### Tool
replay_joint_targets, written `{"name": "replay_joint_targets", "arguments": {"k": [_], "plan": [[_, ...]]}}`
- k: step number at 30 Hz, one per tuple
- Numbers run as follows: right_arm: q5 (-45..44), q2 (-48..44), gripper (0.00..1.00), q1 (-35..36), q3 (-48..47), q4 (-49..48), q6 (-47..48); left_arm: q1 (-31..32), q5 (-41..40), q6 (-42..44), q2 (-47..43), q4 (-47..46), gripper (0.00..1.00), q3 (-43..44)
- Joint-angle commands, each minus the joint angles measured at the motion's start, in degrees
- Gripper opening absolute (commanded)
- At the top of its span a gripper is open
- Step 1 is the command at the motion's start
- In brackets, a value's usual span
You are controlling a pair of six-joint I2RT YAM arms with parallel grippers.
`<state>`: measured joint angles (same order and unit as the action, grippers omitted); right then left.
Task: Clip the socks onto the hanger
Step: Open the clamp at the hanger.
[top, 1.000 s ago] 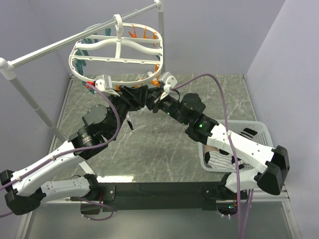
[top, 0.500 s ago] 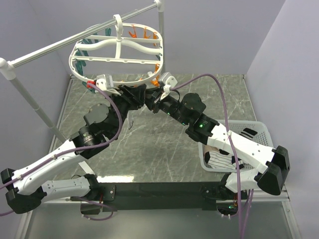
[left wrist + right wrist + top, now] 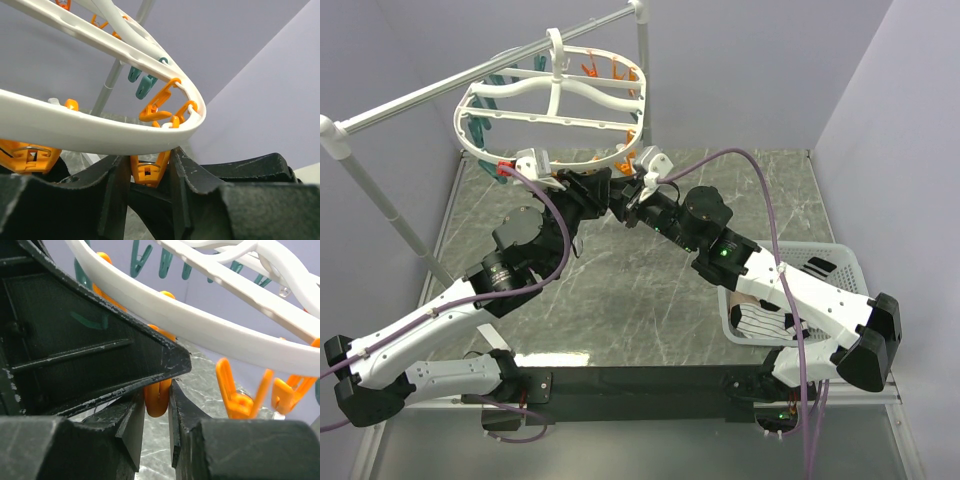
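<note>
Table: grey-green marbled top, both arms reaching across it toward the far left.

Silver rail runs diagonally over the far left corner. The hanger hangs from it by its hook, oval frame roughly level, with clips dangling under the rim.

White lattice basket sits at the right edge of the table, well apart from the hanger and partly hidden by the right forearm.

Socks: a black-and-white striped sock and a pinkish-beige sock lie in the basket. None can be seen on the hanger.

The two grippers meet just under the near rim of the hanger, tips almost touching.

Left gripper: fingers closing on an orange clip that hangs from the rim. Both pads are at its sides. The dark mass below the clip is part of the right gripper.

Right gripper: fingers closed tight around the looped end of an orange clip, one finger on each side. The left gripper's black body fills the left of this view, right against it. This is probably the same clip the left gripper is closing on, but neither wrist view settles that.

Neighbouring orange clips hang free further along the rim. Teal clips hang from the far part of the frame.
</note>
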<state>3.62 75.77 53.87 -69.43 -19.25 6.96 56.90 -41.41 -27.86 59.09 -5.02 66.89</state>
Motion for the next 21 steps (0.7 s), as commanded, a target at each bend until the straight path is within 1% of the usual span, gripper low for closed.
{"name": "replay_joint_targets", "arguments": {"k": [1, 3, 5, 6, 8, 9, 11, 12, 15, 16, 18, 20, 21], "plan": [[-0.9, -1.1, 0.00, 0.5, -3.0, -0.9, 0.9, 0.2, -1.0, 0.3, -0.6, -1.9, 0.27, 1.5], [-1.0, -1.1, 0.00, 0.5, -3.0, -0.7, 0.9, 0.2, -1.1, 0.3, -0.6, -1.7, 0.20, 1.7], [-0.6, -1.4, 0.02, 0.5, -2.9, -0.1, 0.8, 0.3, -1.2, 0.3, -0.5, -1.7, 0.18, 1.6], [-0.5, -1.6, 0.12, 0.5, -2.8, 0.2, 0.7, 0.3, -1.3, 0.3, -0.6, -1.7, 0.17, 1.6], [-0.4, -2.6, 0.27, 0.5, -2.1, 1.7, 0.4, 0.2, -1.7, 0.6, -0.7, -2.0, 0.17, 1.4], [-0.5, -3.2, 0.42, 0.5, -1.5, 2.0, 0.2, 0.2, -1.9, 0.6, -0.9, -2.1, 0.17, 1.1], [-0.6, -5.4, 0.53, 0.5, 0.9, 3.3, -0.9, 0.2, -1.8, 0.9, -1.0, -1.9, 0.17, 1.1], [-0.4, -6.4, 0.62, 0.5, 1.8, 3.9, -2.1, 0.2, -1.9, 1.0, -1.1, -1.8, 0.18, 1.1], [-0.7, -11.3, 0.72, 0.4, 6.2, 6.5, -4.8, 0.2, -3.0, 1.1, -1.3, -0.2, 0.18, 1.7], [-1.0, -14.3, 0.74, 0.4, 7.5, 6.8, -5.5, 0.1, -3.1, 1.0, -1.3, 0.2, 0.18, 1.9], [-3.2, -17.1, 0.81, -0.1, 11.8, 7.0, -8.5, 0.1, -2.8, 0.7, -1.7, 2.0, 0.19, 2.9], [-5.3, -20.7, 0.83, -0.5, 15.4, 8.1, -10.2, 0.0, -2.6, 0.3, -1.8, 3.7, 0.19, 3.7], [-6.1, -21.7, 0.86, -0.8, 16.1, 9.0, -11.0, 0.0, -2.5, 0.2, -1.9, 4.1, 0.19, 3.9]]}}
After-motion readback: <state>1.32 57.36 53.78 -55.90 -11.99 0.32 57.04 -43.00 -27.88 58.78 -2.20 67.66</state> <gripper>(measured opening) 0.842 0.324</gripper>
